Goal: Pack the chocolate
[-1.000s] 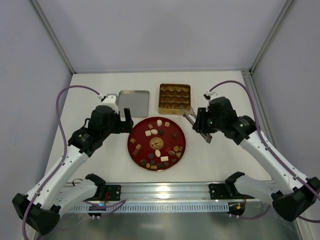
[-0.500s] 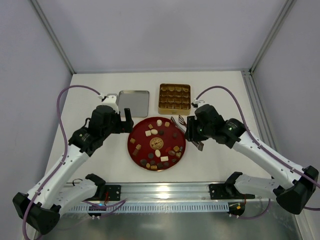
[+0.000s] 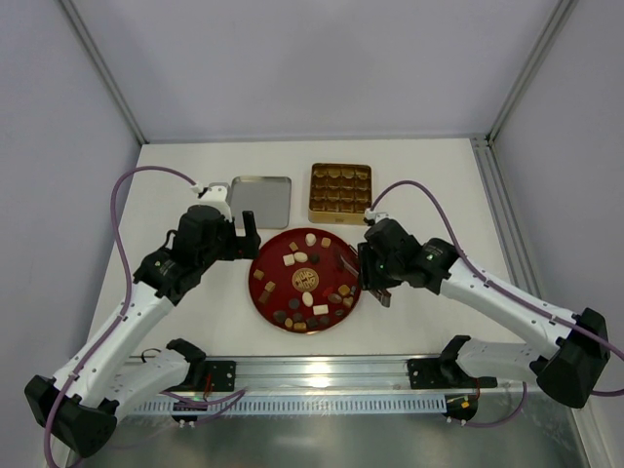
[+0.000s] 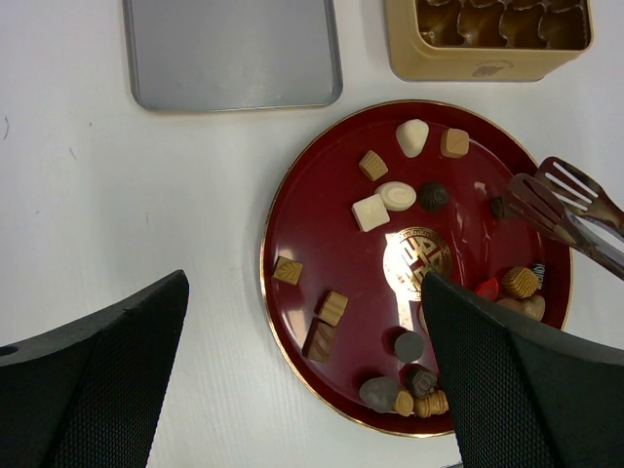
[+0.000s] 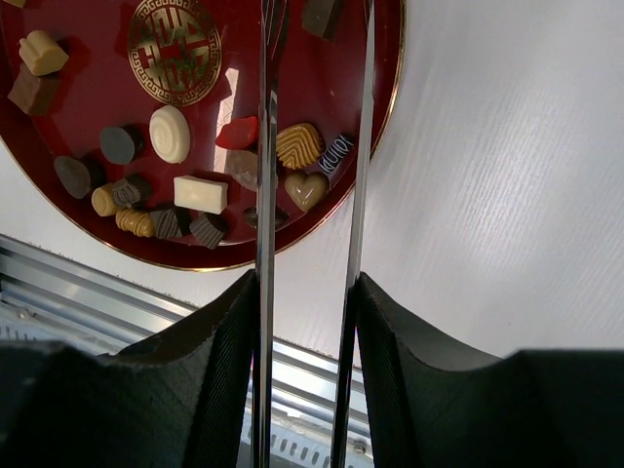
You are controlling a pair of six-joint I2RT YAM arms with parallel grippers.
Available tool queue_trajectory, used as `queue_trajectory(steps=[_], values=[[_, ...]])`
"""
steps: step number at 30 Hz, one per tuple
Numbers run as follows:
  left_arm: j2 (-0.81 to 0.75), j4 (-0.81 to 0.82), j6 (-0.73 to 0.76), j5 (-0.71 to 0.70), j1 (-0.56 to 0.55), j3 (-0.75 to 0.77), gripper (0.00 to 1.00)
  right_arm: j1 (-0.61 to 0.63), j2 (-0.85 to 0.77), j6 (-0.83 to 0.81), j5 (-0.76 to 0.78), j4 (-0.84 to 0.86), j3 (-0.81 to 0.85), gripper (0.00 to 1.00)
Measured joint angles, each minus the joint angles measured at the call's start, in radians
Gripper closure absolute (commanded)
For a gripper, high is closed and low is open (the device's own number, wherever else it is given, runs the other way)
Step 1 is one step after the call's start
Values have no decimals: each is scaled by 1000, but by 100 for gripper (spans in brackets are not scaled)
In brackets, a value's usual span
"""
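The chocolate (image 3: 310, 298) lies as several small dark, light brown and cream pieces on a round red plate (image 3: 257, 280) at the table's middle. My right gripper (image 3: 375, 268) is shut on metal tongs (image 3: 343, 258). The tongs' tips hang spread over the plate's right side, beside a dark piece (image 5: 322, 15). In the right wrist view both tong blades (image 5: 265, 146) run up between my fingers (image 5: 214, 390), and chocolates on the plate show between the blades. My left gripper (image 3: 244, 234) is open and empty at the plate's left edge. Its view shows the chocolate (image 4: 370, 212) and the tongs (image 4: 546, 195).
A square gold gridded tin (image 3: 339, 190) stands behind the plate, with nothing in its cells. Its flat grey lid (image 3: 261, 201) lies to its left. A metal rail (image 3: 322, 370) runs along the near edge.
My right arm has swung left with the tongs, from beside the gold tin to over the plate's right side. My left arm has not moved.
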Motion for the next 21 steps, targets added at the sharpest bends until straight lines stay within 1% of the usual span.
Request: queue_trajectory(steps=[13,15,21], values=[[0,0,-1,2,0,0,0,34,60,27,9,40,-34,56],[0,0,-1,2,0,0,0,35,63,30,14,42,-40,58],[0,0,-2,4,0,0,0,40,66,34,25,45,-40,60]])
